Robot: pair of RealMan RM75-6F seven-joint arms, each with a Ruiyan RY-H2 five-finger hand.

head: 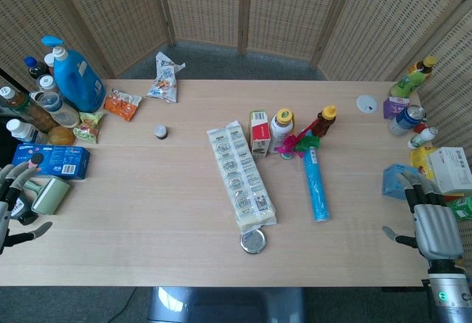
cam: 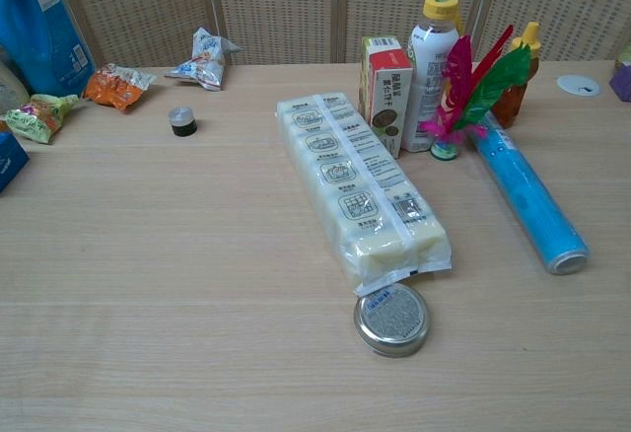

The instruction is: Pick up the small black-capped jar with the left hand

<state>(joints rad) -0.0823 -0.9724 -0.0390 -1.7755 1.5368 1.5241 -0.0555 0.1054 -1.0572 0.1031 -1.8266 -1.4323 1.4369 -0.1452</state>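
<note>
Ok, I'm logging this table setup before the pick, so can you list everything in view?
small jar: 1, dark body, silvery top, left of centre, standing apart
long packet: 1, cream, centre, lying diagonal
round tin: 1, silver, at the packet's near end
carton: 1, red and white, centre
white bottle: 1, yellow cap, beside carton
brown bottle: 1, yellow cap
blue tube: 1, lying flat
detergent bottle: 1, blue, far left
snack packets: several, far left
left hand: 1, left edge, holding nothing
right hand: 1, right edge, holding nothing
</note>
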